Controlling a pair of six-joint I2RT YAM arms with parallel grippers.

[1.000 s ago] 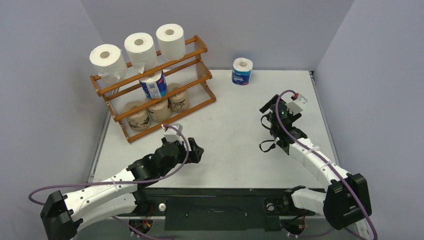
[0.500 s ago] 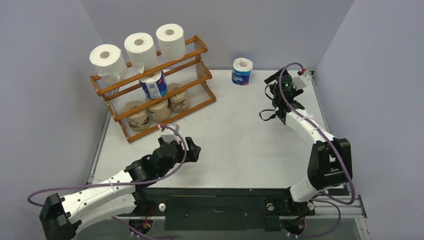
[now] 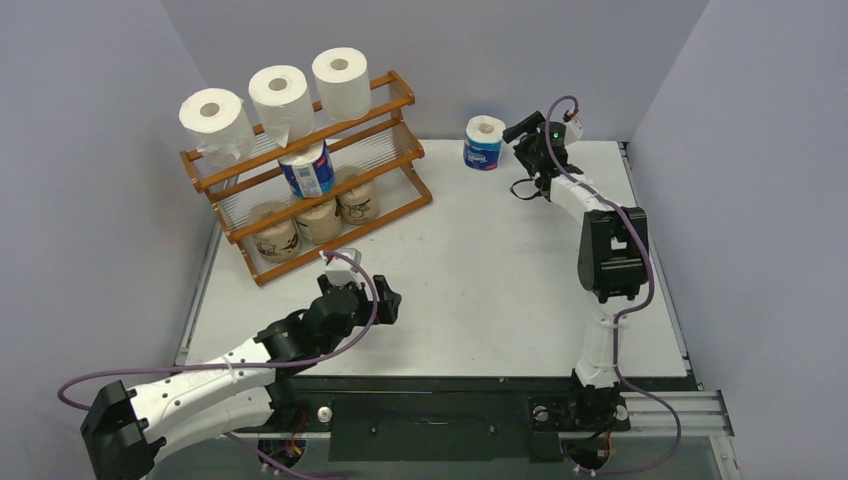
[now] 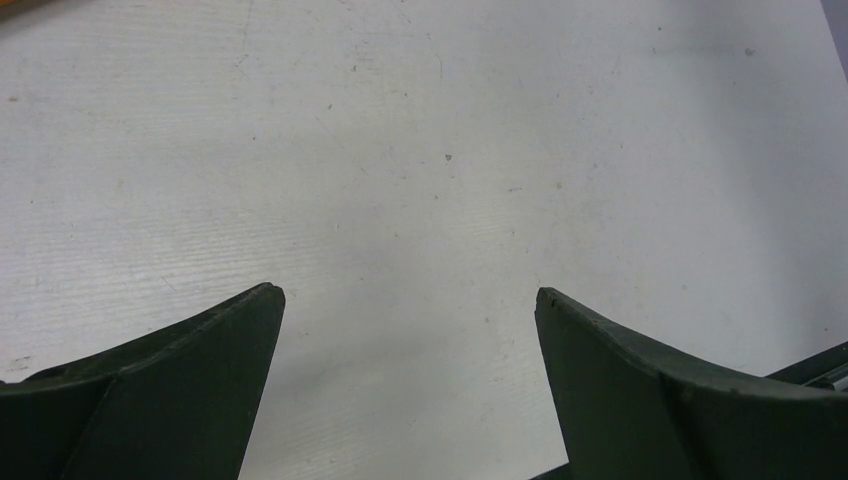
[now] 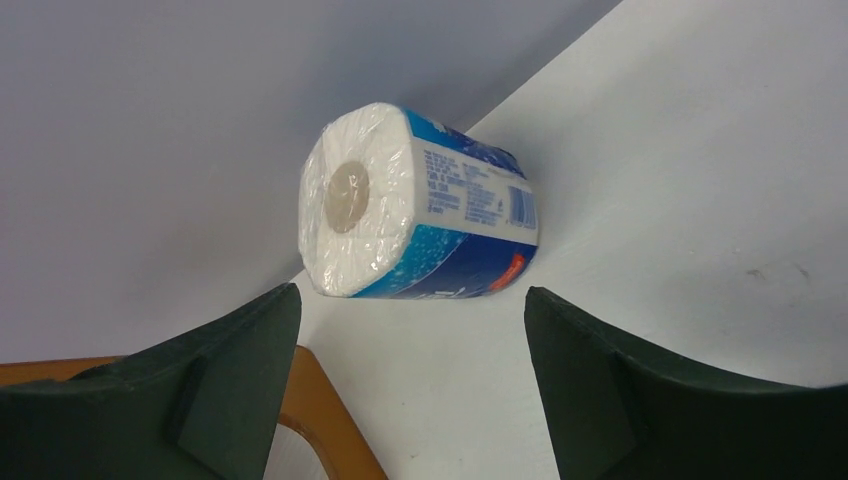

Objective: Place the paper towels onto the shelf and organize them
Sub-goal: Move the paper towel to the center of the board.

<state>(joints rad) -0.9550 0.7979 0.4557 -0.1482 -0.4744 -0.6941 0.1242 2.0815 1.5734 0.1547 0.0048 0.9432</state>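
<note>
Grey walls enclose a white desk (image 3: 480, 260). Seven paper towels (image 3: 281, 92) fill the shelf (image 3: 404, 95). The last blue-and-white roll (image 3: 484, 142) stands on the desk, just beside the right fingers (image 3: 521, 133), spread wide, empty. The left fingers (image 3: 388, 302) gape, holding nothing.

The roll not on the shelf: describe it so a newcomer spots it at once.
Find the orange wooden shelf at the table's far left, then look right along the back wall. A blue-and-white wrapped roll stands upright there, alone on the table. Every other roll sits on the shelf.
</note>
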